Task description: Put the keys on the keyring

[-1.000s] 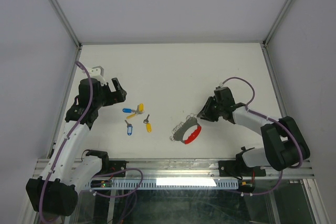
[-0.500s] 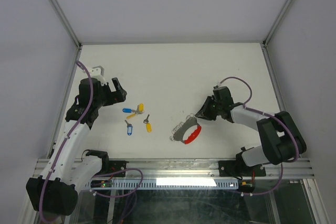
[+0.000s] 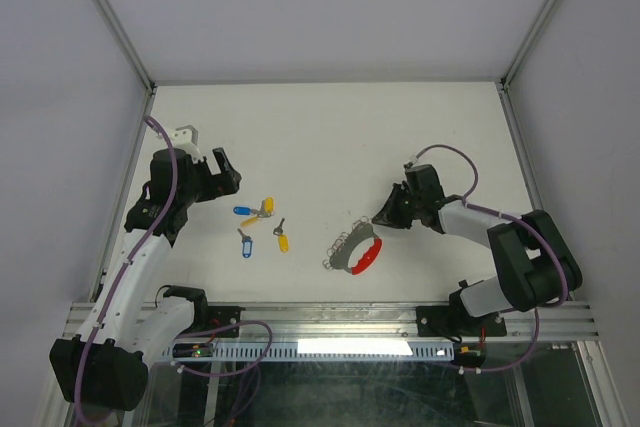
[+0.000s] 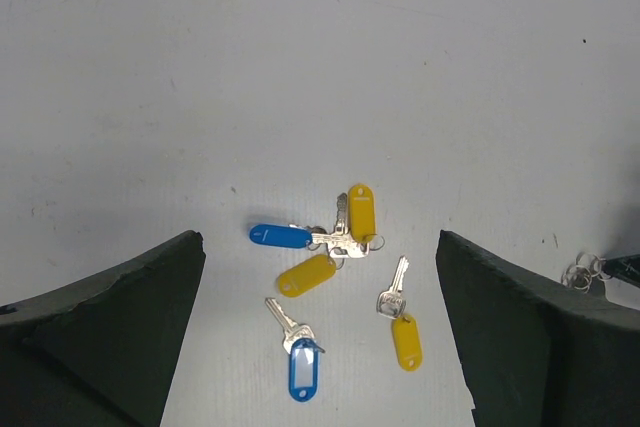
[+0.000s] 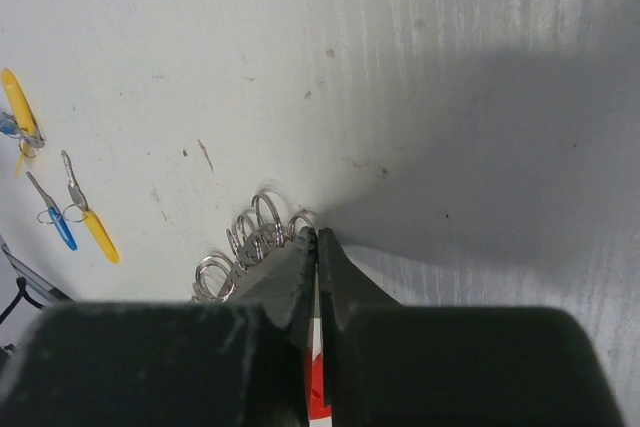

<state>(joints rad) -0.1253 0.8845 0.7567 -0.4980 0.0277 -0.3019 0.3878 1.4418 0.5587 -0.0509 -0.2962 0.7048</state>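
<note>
Your right claw (image 5: 316,235) has its jaws pressed together on the keyring (image 3: 357,251). In the right wrist view a sliver of the red crescent (image 5: 313,387) shows in the slit between the two fingers (image 5: 280,287). The row of silver rings (image 5: 250,232) fans out just beside the fingertips, on their left. From above you see the keyring lying on the desk (image 3: 330,132), with the claw biting at its upper right end and the right arm (image 3: 480,222) reaching in from the keyring's right.

Your left claw (image 4: 320,239) stands wide apart and grips nothing. It hangs over the desk well to the left of the keyring, farther off than the keys.

The keys (image 3: 262,225) lie loose on the desk to the left of the keyring, well apart from it, between it and the left claw. You can count five tags, three yellow and two blue. One blue and two yellow lie bunched and touching. The other blue tag (image 4: 302,371) and the other yellow tag (image 4: 406,341) lie near that bunch, each apart.
</note>
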